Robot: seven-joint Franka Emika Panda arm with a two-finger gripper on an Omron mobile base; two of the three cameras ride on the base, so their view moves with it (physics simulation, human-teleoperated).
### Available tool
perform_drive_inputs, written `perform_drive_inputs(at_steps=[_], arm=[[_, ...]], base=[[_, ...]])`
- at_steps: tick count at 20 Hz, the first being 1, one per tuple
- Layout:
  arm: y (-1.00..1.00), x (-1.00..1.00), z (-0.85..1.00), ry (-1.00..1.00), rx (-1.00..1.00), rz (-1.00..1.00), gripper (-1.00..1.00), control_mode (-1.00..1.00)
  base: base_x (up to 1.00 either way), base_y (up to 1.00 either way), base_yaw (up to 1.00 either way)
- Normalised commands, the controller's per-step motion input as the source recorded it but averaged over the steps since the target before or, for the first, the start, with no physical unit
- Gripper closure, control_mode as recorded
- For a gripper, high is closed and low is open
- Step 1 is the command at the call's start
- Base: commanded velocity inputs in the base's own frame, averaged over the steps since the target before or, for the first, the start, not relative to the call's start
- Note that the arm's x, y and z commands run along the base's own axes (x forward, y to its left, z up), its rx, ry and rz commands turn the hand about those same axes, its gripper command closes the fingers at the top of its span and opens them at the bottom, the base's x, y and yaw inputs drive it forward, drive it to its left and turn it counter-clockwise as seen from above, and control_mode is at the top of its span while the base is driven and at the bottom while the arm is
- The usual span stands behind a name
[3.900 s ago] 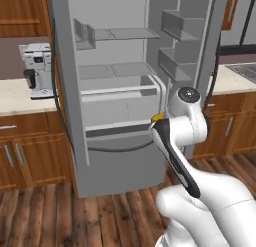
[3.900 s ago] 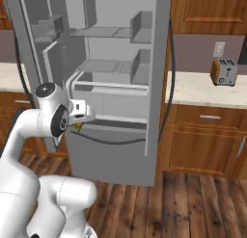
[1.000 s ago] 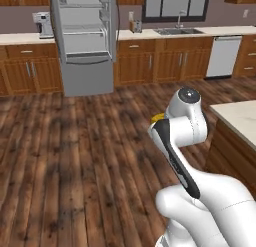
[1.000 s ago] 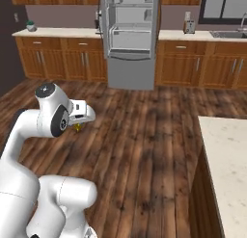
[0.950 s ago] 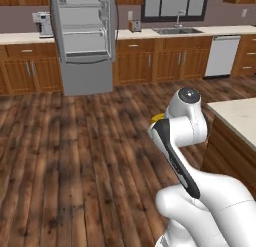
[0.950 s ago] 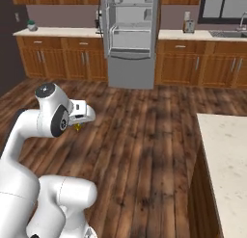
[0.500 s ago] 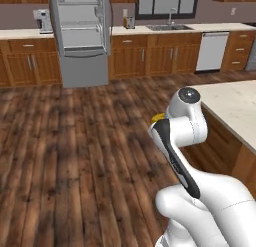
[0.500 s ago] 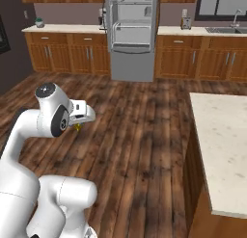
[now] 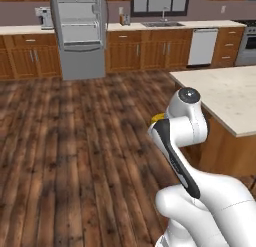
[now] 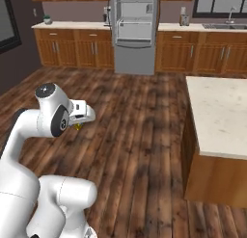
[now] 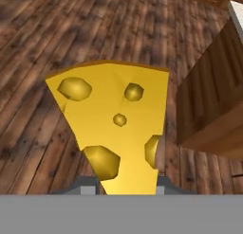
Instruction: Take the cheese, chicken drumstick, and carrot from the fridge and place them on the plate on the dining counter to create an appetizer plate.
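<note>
Yellow-orange cheese wedge with holes (image 11: pixel 114 129) pinched in the tool (image 11: pixel 122 183), above dark wood plank floor (image 9: pixel 75 141). Beige speckled stone counter (image 9: pixel 225 93) just right of arm; grey fridge (image 9: pixel 77 33) far back, door open.

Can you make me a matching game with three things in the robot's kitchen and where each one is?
Things:
1. cheese
2. fridge
3. dining counter

Places:
A. far off against the back wall, doors open
B. pinched in the gripper, above the wood floor
C. beside the robot, with a pale speckled top

Pairs: 1-B, 2-A, 3-C
</note>
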Motion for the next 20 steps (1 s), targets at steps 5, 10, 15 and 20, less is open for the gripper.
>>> perform_drive_inputs(at_steps=[5, 10, 15, 20], arm=[[0.0, 0.0, 0.0, 0.0, 0.0, 0.0, 1.0, 1.0], [0.0, 0.0, 0.0, 0.0, 0.0, 0.0, 1.0, 1.0], [0.0, 0.0, 0.0, 0.0, 0.0, 0.0, 1.0, 1.0], [0.0, 0.0, 0.0, 0.0, 0.0, 0.0, 1.0, 1.0]], base=[[-1.0, -0.43, -0.01], [-0.91, -0.97, -0.11], [-0.51, -1.0, -0.15], [-0.04, -1.0, -0.06]])
